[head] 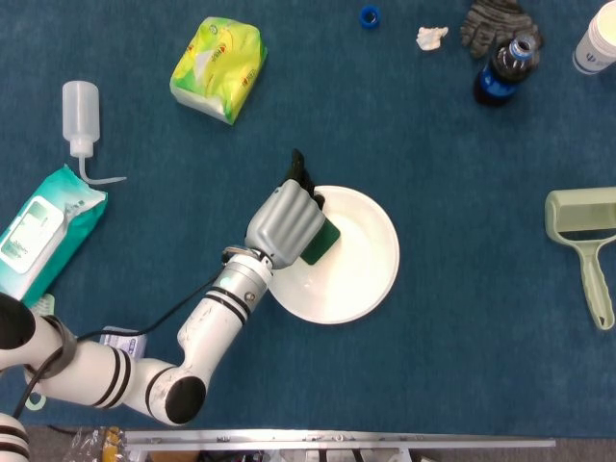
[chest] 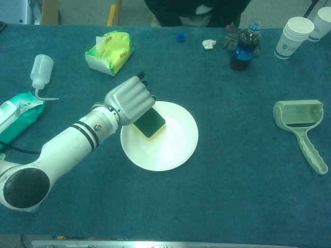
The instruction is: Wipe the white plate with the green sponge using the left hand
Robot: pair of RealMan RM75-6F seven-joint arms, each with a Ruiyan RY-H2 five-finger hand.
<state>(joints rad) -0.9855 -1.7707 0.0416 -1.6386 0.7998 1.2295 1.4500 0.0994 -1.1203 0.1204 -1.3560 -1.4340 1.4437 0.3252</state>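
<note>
The white plate (head: 358,269) (chest: 170,144) lies on the blue table near the middle. My left hand (head: 284,224) (chest: 129,100) grips the green sponge (head: 320,243) (chest: 150,123) and presses it onto the plate's far left part, fingers curled over its top. The sponge shows a yellow underside in the chest view. My right hand is in neither view.
A yellow-green tissue pack (head: 218,67), a squeeze bottle (head: 81,114) and a teal wipes pack (head: 40,231) lie to the left. A lint roller (head: 587,231) sits at the right edge. A soda bottle (head: 504,67), a grey glove (head: 496,21) and paper cups (chest: 292,35) stand at the back right.
</note>
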